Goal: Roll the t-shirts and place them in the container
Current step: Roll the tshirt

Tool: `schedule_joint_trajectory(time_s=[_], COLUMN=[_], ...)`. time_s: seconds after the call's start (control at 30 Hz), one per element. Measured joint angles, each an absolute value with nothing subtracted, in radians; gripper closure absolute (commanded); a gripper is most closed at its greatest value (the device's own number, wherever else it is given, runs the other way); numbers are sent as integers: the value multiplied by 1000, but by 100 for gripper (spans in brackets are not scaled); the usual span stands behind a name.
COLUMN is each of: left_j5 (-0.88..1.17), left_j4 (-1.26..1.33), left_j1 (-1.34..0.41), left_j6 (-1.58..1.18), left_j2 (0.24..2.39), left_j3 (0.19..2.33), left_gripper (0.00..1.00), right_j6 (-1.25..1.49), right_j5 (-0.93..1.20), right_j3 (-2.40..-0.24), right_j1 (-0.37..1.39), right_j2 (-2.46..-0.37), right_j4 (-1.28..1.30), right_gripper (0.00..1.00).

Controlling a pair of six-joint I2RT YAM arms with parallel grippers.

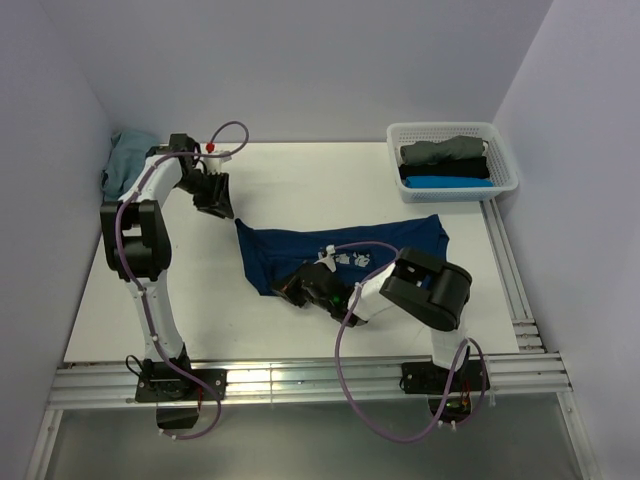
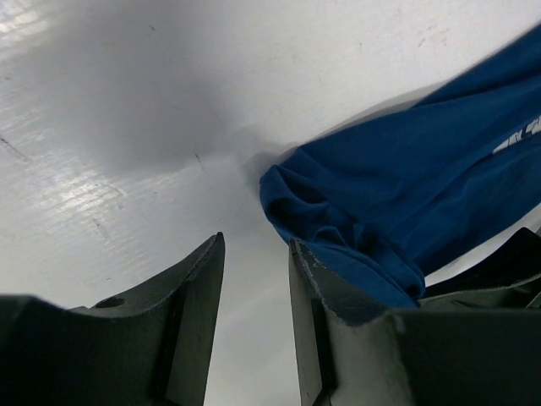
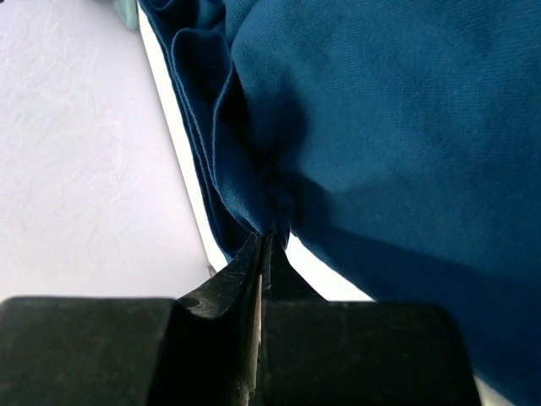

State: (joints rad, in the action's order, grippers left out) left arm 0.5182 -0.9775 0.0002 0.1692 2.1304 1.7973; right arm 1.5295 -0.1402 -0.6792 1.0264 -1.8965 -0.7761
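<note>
A dark navy t-shirt (image 1: 345,252) lies spread and creased across the middle of the white table. My right gripper (image 1: 300,288) is at its near left edge. In the right wrist view that gripper (image 3: 266,235) is shut on a bunched fold of the navy t-shirt (image 3: 380,127). My left gripper (image 1: 215,200) hangs just beyond the shirt's far left corner. In the left wrist view the left gripper (image 2: 256,245) stands open over bare table with nothing between its fingers. The shirt's crumpled corner (image 2: 338,203) lies just right of the right finger.
A white basket (image 1: 440,127) at the back right holds rolled t-shirts: grey (image 1: 440,152), black (image 1: 445,170) and bright blue (image 1: 450,182). A dusty teal shirt (image 1: 125,160) is heaped in the back left corner. Walls close in the table's left, back and right sides.
</note>
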Motion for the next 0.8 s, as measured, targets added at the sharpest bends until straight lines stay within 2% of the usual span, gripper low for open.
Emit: schedule_joint_trajectory(time_s=[0.17,0.27,0.4,0.6,0.8], left_j5=[550,559,569,579,580], left_j4=[-974,-974,-970,-958,-938], left_j1=[0,0,0,-3,-30], left_j6=[171,171,171,168,158], left_j2=[2131,2136,2145,2173,2187], left_j3=[1750,1716,1691,1686,1680], left_gripper=[61,69,72,56,46], right_j6=[1533,1537,1537,1537,1537], right_j5=[-155,-165,-175,-185,-194], right_j3=[-670,-663,-662,-662,-662], right_j1=[1035,1038,1045,1053,1057], right_j2=[-1895,-1895,-1895,-1887,-1872], right_j4=[-775,-764,-752,-731,-714], right_gripper=[100,100,100,100,100])
